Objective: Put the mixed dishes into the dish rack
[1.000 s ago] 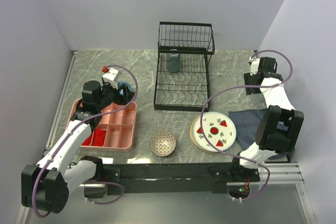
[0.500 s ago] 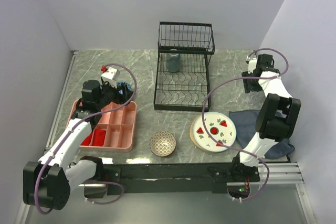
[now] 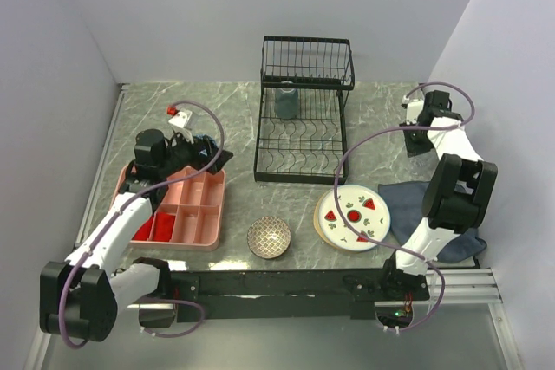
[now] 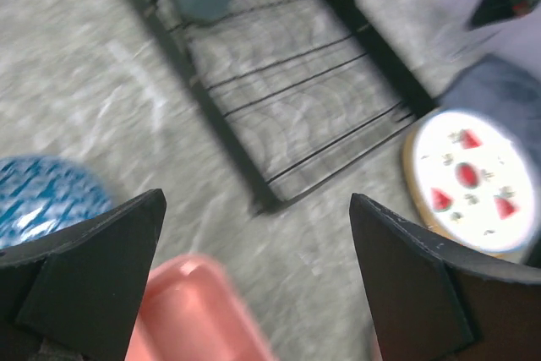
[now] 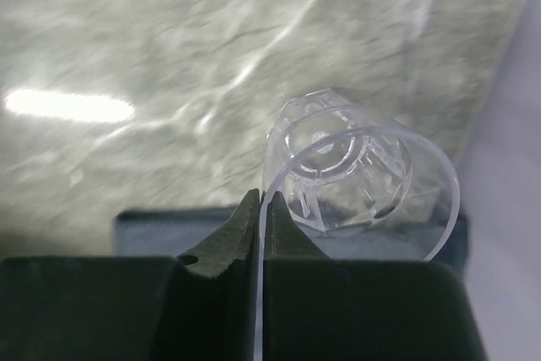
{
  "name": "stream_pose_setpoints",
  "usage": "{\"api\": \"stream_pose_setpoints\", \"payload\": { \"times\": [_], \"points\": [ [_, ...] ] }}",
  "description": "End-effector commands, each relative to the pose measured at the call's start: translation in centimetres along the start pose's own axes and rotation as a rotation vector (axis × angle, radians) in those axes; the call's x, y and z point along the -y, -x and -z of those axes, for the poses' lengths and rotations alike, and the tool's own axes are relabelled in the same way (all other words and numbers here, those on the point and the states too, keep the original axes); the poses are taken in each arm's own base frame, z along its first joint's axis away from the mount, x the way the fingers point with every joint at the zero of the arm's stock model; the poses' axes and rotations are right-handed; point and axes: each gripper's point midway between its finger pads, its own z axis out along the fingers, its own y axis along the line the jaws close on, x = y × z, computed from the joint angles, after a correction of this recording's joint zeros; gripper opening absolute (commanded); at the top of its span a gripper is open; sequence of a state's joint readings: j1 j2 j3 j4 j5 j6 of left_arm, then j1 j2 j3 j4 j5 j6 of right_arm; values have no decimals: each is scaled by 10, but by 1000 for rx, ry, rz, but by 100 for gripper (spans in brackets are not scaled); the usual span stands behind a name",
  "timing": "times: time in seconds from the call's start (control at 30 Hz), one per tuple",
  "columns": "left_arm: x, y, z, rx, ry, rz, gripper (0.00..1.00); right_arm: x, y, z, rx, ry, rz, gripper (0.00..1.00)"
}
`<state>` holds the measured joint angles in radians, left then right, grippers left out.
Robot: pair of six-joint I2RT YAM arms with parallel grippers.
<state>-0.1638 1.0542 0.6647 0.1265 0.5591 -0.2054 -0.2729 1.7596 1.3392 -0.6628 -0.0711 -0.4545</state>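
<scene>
Both arms were white-shelled with bulky black joints, and a loose mauve cable (image 3: 357,159) looped along each. The left gripper (image 4: 254,276) had matte black wedge-shaped fingers; the right gripper (image 5: 260,209) showed black fingers too.

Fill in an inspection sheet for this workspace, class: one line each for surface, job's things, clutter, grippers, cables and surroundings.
Surface: grey marbled table.
Job's things: black dish rack holds one grey cup; watermelon plate lies on a tan plate; pinkish bowl near front edge; blue bowl beside pink tray.
Clutter: pink tray, dark cloth.
Grippers: left gripper open, empty; right gripper shut on clear glass.
Cables: purple cable loops over each arm.
Surroundings: plain white walls.
</scene>
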Motion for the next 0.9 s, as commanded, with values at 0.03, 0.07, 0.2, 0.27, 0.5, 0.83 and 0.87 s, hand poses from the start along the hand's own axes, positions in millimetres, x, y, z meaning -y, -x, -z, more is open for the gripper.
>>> {"api": "stream_pose_setpoints", "payload": {
  "times": [0.03,0.07,0.2,0.27,0.5,0.83,0.87],
  "points": [
    [46,49,-11,124,-214,100,97,-30,43,85,167,158,-36,0],
    [49,50,-12,141,-240,115,96,-50,54,100,224,266,-38,0],
    [55,54,-16,187,-290,287,96,-107,89,179,456,536,19,0],
    [56,50,-20,165,-310,394,96,-140,97,210,546,706,31,0],
    [79,50,-35,90,-420,451,96,-210,103,258,648,1119,-109,0],
    [99,12,-80,-234,-756,626,96,-273,95,253,508,1379,-105,0],
    [102,15,-83,-228,-788,607,96,-275,93,250,497,1393,-112,0]
  ]
}}
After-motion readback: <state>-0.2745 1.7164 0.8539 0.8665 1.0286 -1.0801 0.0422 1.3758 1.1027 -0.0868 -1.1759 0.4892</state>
